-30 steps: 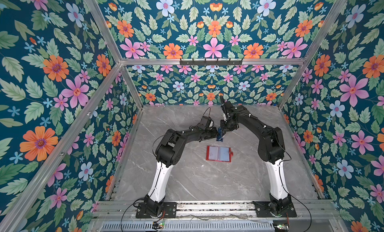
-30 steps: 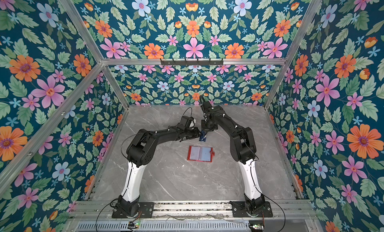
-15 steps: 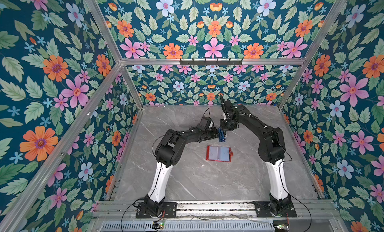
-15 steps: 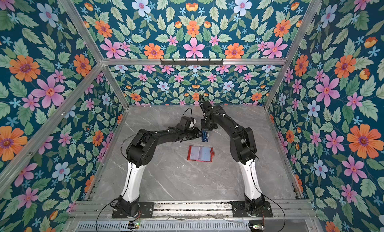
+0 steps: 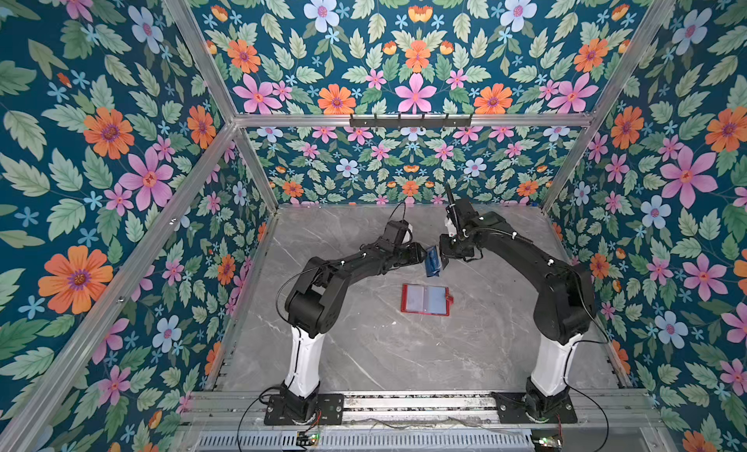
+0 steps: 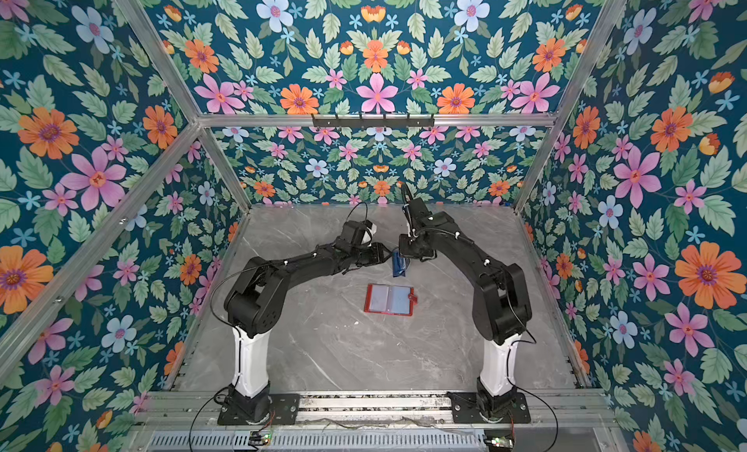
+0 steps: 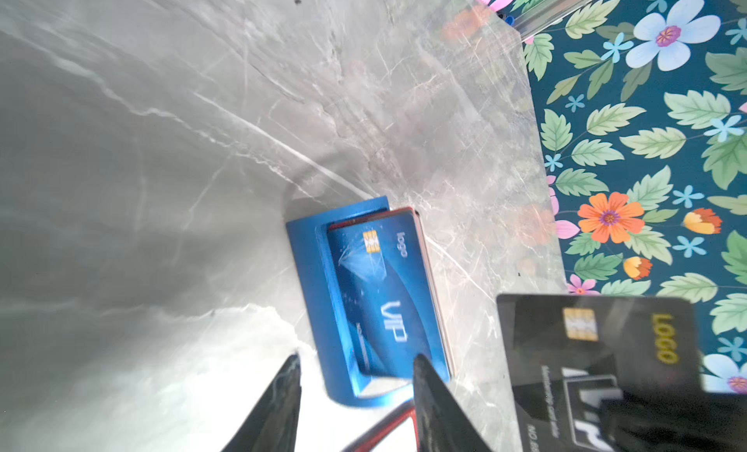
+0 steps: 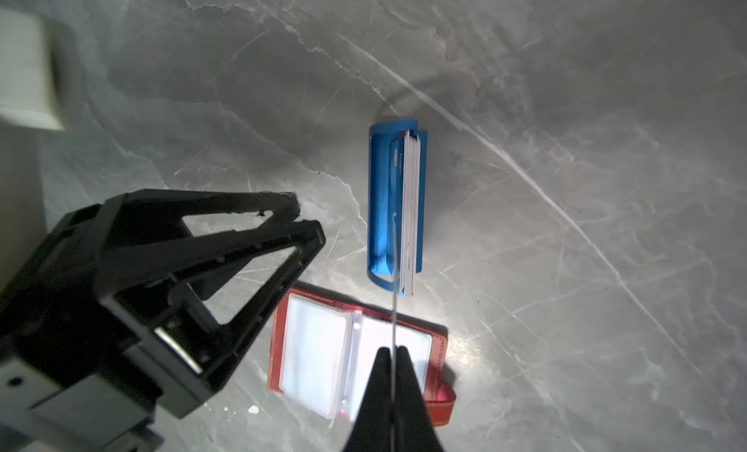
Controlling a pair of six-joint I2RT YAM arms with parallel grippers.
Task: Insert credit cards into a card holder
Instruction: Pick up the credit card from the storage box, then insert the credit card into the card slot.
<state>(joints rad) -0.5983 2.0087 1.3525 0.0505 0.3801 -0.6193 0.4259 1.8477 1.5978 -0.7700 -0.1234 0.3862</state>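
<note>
Left hand [image 7: 356, 359] has spread wider than a second ago and is empty; right hand [image 8: 391, 351] pinches a black card [image 7: 598, 349] beside the blue rack [image 7: 315, 292]; red wallet [image 5: 425, 299] lies open on the worktop [image 5: 364, 349] nearby.

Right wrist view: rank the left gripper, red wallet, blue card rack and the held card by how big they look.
1. left gripper, largest, but it is close to the camera.
2. red wallet.
3. blue card rack.
4. held card, seen edge-on as a thin line.
</note>
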